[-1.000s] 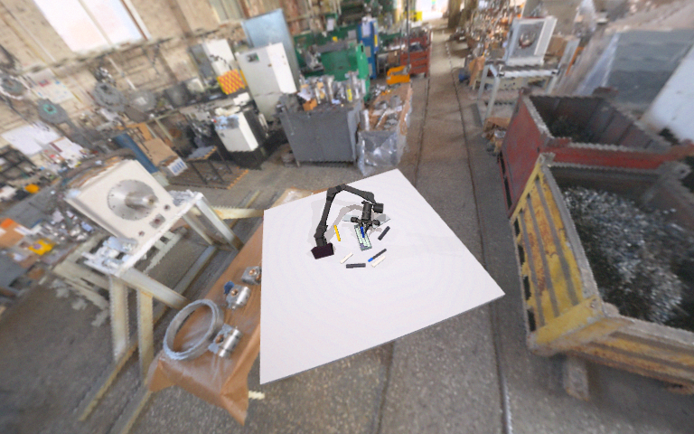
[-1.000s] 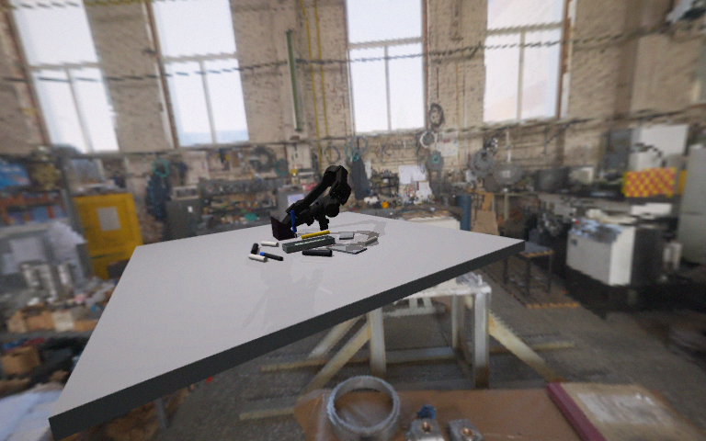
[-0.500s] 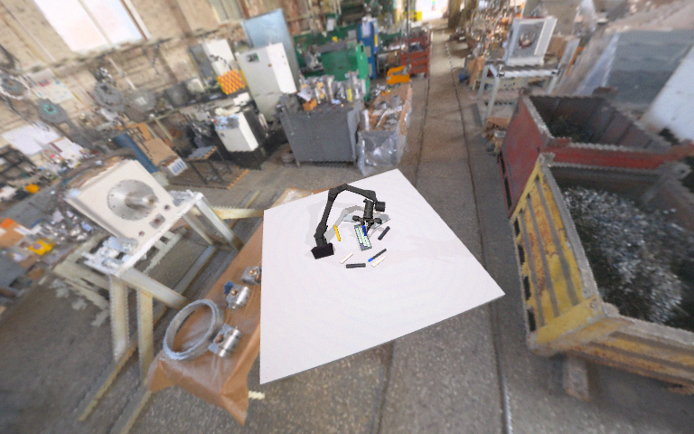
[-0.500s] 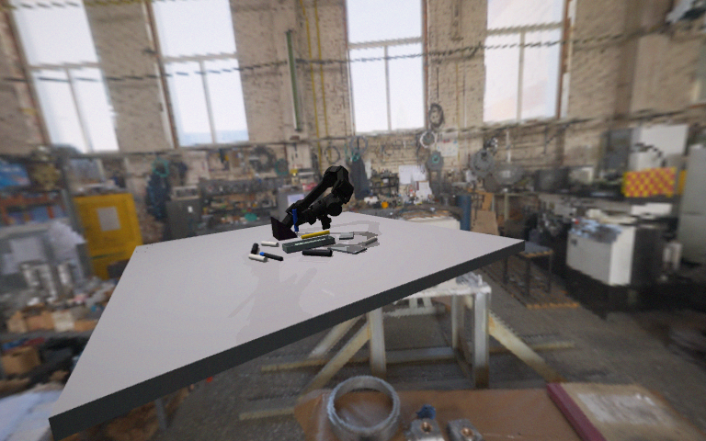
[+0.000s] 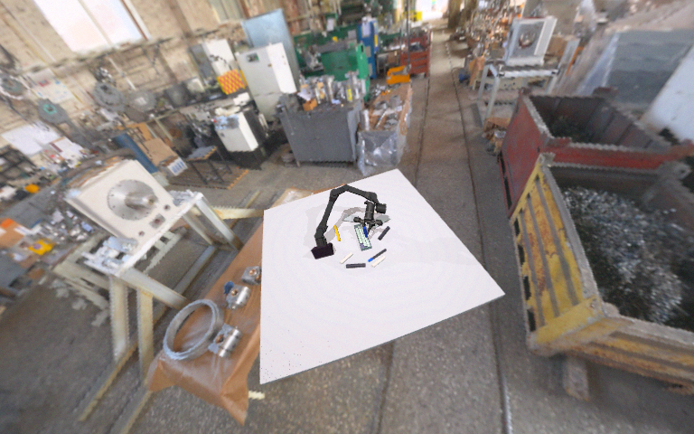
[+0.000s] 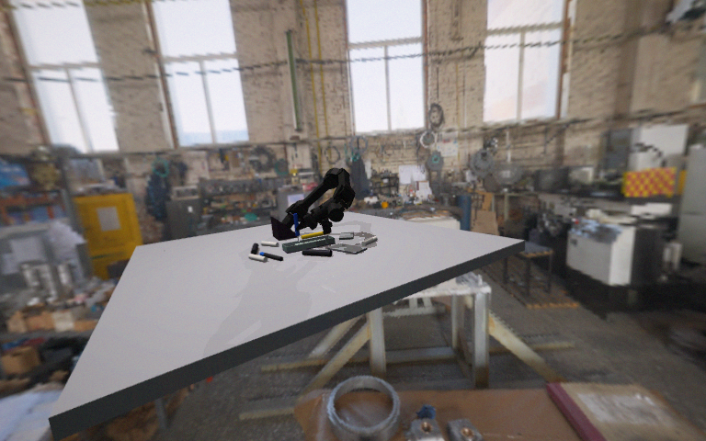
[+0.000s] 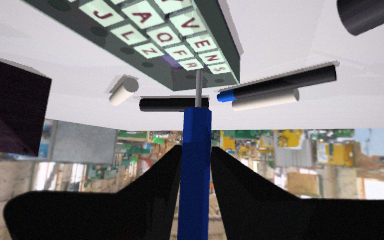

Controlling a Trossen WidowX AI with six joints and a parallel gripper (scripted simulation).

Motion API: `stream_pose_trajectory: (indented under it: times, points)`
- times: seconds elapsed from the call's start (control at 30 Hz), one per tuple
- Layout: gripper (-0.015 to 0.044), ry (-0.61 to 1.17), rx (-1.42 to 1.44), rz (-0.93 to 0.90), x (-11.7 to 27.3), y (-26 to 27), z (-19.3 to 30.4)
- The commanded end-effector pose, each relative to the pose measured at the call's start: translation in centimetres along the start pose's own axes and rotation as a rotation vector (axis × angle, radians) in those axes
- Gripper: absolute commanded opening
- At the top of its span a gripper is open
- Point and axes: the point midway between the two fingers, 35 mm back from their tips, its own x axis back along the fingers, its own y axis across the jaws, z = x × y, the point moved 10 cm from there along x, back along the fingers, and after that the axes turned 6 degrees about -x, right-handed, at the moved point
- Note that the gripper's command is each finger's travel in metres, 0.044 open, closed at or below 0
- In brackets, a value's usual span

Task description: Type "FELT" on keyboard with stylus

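Observation:
My gripper (image 7: 196,152) is shut on the stylus (image 7: 197,125) (image 5: 365,231) (image 6: 295,223), whose blue body stands between the two black fingers. Its thin grey tip points at the keyboard (image 7: 185,81) (image 5: 365,249) (image 6: 294,248). In the wrist view the tip ends at the near edge of the R key (image 7: 191,65); I cannot tell whether it touches or presses it. The F key (image 7: 177,53) lies beside R, the E key (image 7: 201,44) is in the neighbouring row, and the L key (image 7: 128,34) is farther left. No T key can be made out in the wrist view.
A black pen with a blue end (image 7: 285,82) (image 5: 379,253) and a white stick (image 7: 267,100) lie past the keyboard's end. Another white stick (image 7: 124,91) and a black bar (image 7: 172,104) lie near them. A yellow stick (image 5: 337,233) and another black bar (image 5: 383,232) flank the keyboard.

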Motion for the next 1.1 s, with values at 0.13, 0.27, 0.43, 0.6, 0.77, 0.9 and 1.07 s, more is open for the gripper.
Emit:
stream_pose_trajectory:
  times: [0.13,0.27,0.43,0.6,0.77,0.9,1.07]
  points:
    - [0.0081,-0.003,-0.003,-0.001,-0.27,-0.05,-0.59]
    - [0.0081,-0.003,-0.003,-0.001,-0.31,-0.06,-0.68]
    - [0.0081,-0.003,-0.003,-0.001,-0.37,-0.05,-0.79]
    - [0.0081,-0.003,-0.003,-0.001,-0.46,-0.04,-0.94]
    - [0.0081,-0.003,-0.003,-0.001,-0.55,-0.02,-1.1]
    - [0.0081,-0.003,-0.003,-0.001,-0.61,-0.01,-1.2]
    - [0.0081,-0.003,-0.003,-0.001,-0.66,0.0,-1.29]
